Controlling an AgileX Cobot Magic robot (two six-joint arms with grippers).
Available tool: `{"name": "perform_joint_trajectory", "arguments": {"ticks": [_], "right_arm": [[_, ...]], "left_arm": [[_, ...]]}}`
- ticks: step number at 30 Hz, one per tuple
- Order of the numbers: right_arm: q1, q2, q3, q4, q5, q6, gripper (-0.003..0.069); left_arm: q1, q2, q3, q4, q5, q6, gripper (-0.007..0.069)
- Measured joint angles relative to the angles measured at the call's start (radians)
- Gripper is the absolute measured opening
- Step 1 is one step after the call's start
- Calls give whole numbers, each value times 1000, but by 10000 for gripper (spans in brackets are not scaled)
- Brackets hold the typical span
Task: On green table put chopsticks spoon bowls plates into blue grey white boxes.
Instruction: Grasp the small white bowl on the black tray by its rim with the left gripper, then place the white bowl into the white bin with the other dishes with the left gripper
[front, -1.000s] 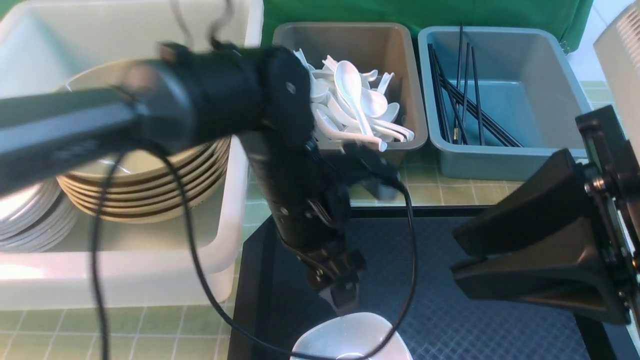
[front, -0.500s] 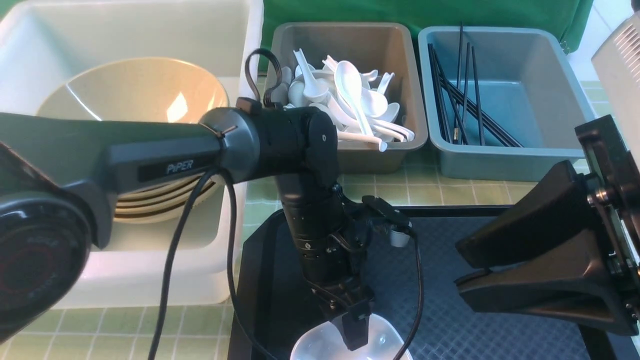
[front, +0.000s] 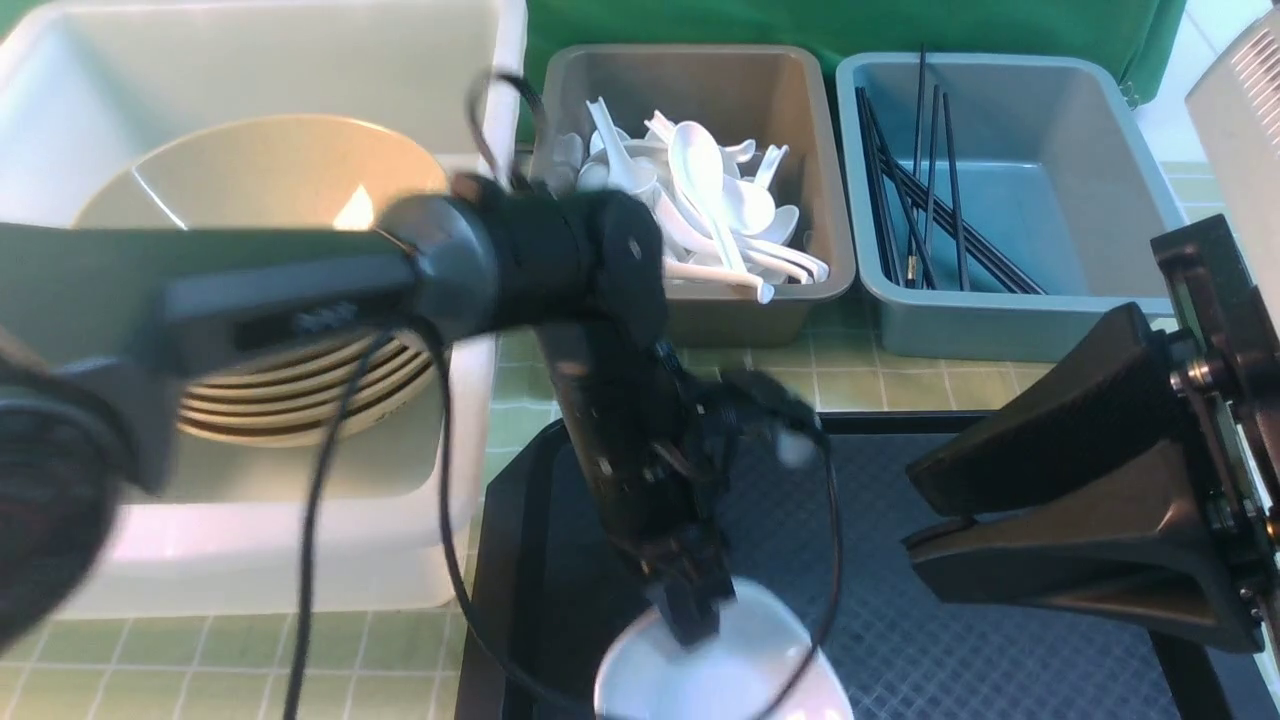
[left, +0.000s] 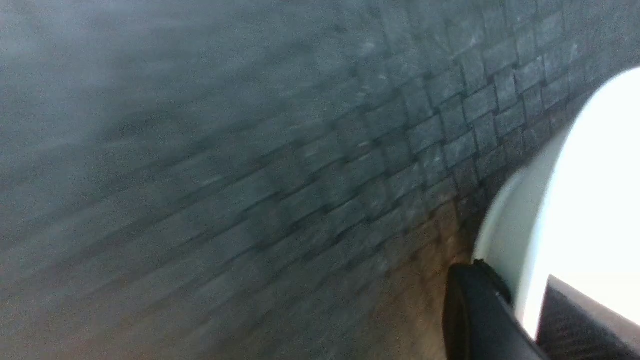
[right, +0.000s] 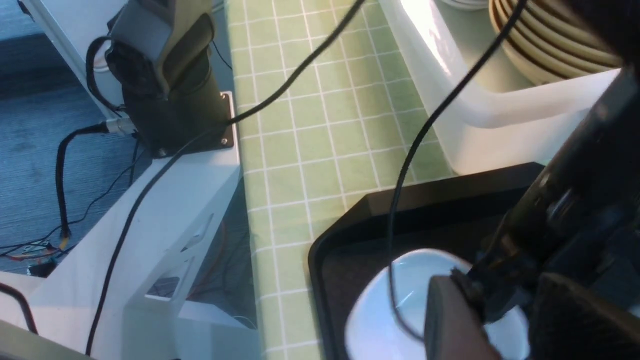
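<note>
So the left gripper (front: 695, 620) is clamped onto the far rim of a white plate (front: 760, 670), one finger in the hollow and one outside, going by the left wrist view. The plate sits at the near edge of the black tray (front: 950, 650), close to its left corner; it might be tipped a bit, but it's too blurry to say.

What matters next imo: the white tub (front: 250, 570) with the stacked bowls (front: 270, 190) lies beyond the tray's left edge and farther back on the green table (front: 380, 650). So the plate has to go up, left and away, over the tub's wall. The left arm is clearly the closer one for that.

The right gripper (front: 915, 530) hangs over the tray's right side and looks empty; I can't tell if its jaws are parted.
</note>
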Motion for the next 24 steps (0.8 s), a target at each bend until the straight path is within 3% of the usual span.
{"name": "perform_joint_trajectory", "arguments": {"ticks": [4,8,12,13,15,19,24], "right_arm": [[0,0,0,0,0,0,235],[0,0,0,0,-4,0,235],[0,0,0,0,-10,0,235],[0,0,0,0,-11,0,235],[0,0,0,0,-26,0,235],[0,0,0,0,-81,0,235],[0,0,0,0,-142,0,235]], "left_arm": [[84,-78,-51,11,-6,-25,15],[235,-191,-109,20,-3,-54,15],[533,-346,-122,-30,7,-81,15],[549,-353,-122,-34,8,-84,15],[773,-424,-121,-107,13,-110,15],[1127,-485,-84,-278,15,-183,15],[1441,-506,29,-434,-6,-263,15]]}}
